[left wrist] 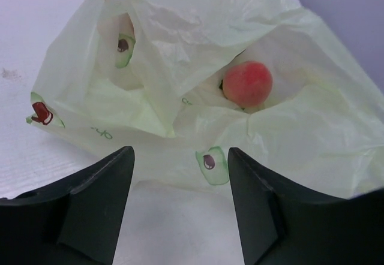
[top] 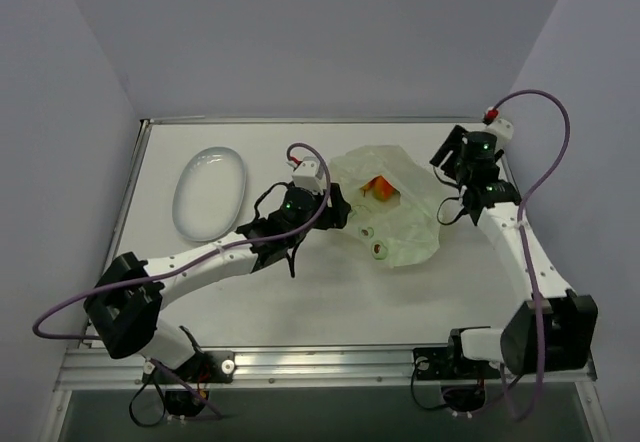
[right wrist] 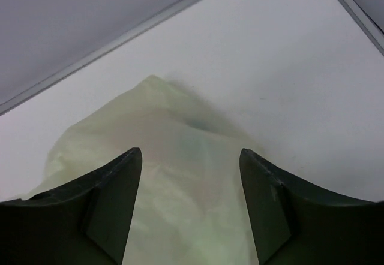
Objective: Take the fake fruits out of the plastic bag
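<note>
A pale green translucent plastic bag [top: 390, 207] lies crumpled on the white table at centre right. One orange-red fake fruit [top: 379, 189] shows through its opening; in the left wrist view it is a round red peach-like piece [left wrist: 247, 84] inside the bag [left wrist: 180, 67]. My left gripper [top: 338, 212] is open and empty, just left of the bag's mouth. My right gripper [top: 450, 177] is open and empty at the bag's right edge; its wrist view shows only the closed side of the bag [right wrist: 180, 175]. Other fruits are hidden.
A white oval dish [top: 210, 192] lies at the back left of the table. The table's raised metal rim [top: 330, 120] runs along the back, and grey walls stand close on both sides.
</note>
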`<action>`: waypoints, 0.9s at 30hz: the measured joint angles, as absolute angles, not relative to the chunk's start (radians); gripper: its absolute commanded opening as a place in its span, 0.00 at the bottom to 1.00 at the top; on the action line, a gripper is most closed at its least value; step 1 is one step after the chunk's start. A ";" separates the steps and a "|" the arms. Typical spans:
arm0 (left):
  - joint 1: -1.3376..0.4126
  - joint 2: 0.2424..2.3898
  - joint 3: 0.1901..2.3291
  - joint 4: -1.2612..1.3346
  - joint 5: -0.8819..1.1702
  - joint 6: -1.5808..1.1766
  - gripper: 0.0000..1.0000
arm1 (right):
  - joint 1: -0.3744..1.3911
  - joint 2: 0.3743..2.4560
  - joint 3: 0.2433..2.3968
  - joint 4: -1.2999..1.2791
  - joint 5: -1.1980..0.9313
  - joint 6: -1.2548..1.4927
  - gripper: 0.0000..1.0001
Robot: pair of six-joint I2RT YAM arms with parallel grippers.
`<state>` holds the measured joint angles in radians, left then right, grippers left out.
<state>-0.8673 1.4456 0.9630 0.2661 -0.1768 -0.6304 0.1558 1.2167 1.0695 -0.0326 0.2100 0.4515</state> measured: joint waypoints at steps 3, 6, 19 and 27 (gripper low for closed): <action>-0.866 1.483 1.008 0.206 -0.162 -0.613 0.70 | -0.011 1.392 1.043 0.048 0.106 0.460 0.93; -0.859 1.514 1.055 0.176 -0.157 -0.590 0.75 | -0.106 1.578 1.053 0.105 -0.019 0.437 1.00; -0.772 1.680 1.178 0.091 -0.090 -0.511 0.68 | -0.183 1.966 1.003 0.582 -0.678 0.653 0.47; -0.707 1.722 1.203 0.105 -0.073 -0.483 0.22 | -0.168 1.984 0.889 0.939 -0.826 0.954 0.00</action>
